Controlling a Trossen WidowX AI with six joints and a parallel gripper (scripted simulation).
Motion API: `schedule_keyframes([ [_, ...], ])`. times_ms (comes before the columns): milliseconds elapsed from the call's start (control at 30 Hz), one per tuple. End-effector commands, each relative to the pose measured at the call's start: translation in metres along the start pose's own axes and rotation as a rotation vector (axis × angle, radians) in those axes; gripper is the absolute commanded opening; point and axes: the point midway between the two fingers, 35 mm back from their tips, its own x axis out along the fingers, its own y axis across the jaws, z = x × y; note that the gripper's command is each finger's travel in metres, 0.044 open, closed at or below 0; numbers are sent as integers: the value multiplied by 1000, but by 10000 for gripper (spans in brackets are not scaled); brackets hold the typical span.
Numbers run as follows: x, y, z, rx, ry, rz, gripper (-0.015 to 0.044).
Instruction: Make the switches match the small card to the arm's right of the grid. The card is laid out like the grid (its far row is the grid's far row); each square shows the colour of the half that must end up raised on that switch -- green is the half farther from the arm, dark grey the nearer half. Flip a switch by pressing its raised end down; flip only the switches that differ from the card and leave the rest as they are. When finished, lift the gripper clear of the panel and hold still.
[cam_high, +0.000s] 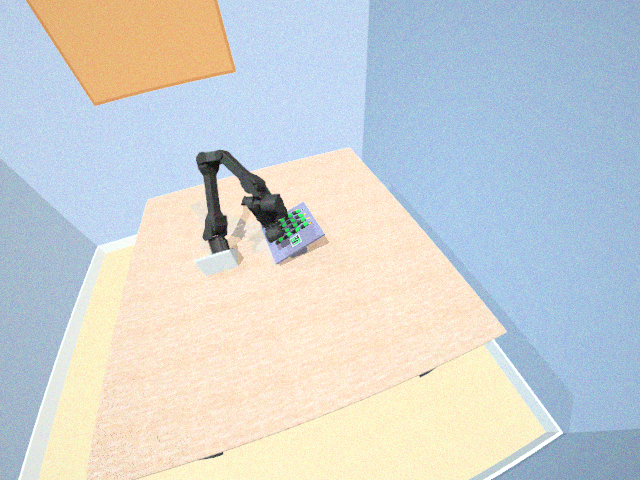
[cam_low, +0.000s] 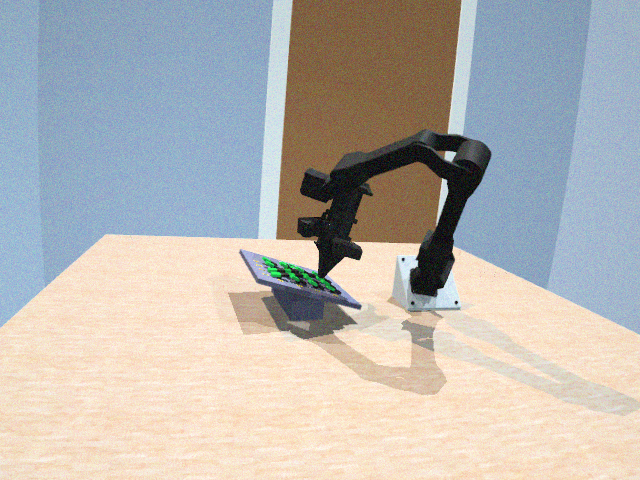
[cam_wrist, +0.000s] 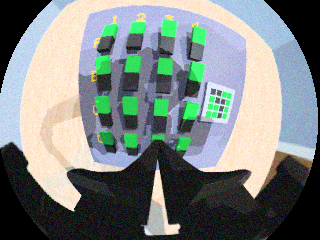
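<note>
A tilted blue-grey panel (cam_high: 312, 238) (cam_low: 250, 263) (cam_wrist: 230, 50) on a pedestal carries a four-by-four grid of rocker switches (cam_high: 293, 223) (cam_low: 294, 273) (cam_wrist: 147, 83), each half green and half dark grey. A small white card (cam_high: 295, 239) (cam_wrist: 219, 102) with green and dark squares sits on the panel to the right of the grid in the wrist view. My gripper (cam_low: 324, 272) (cam_wrist: 158, 143) is shut and empty. Its tip points down at the nearest row of switches, at or just above the third switch from the left (cam_wrist: 159, 138). I cannot tell whether it touches.
The arm's white base block (cam_high: 217, 261) (cam_low: 404, 289) stands on the wooden table (cam_high: 289, 335) (cam_low: 155, 387) beside the panel. A brown door (cam_low: 367, 103) is in the wall behind.
</note>
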Motion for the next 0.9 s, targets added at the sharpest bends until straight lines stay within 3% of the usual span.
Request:
schedule_keyframes([
  [0, 1, 0, 0, 4, -2, 3, 0],
  [300, -1, 0, 0, 1, 0, 0, 0],
  [467, -60, -1, -3, 5, -24, 0, 0],
  [567, -63, -1, -3, 5, -26, 0, 0],
  [767, -71, 14, 46, 4, -27, 1, 0],
  [867, -71, 15, 48, 4, -27, 1, 0],
])
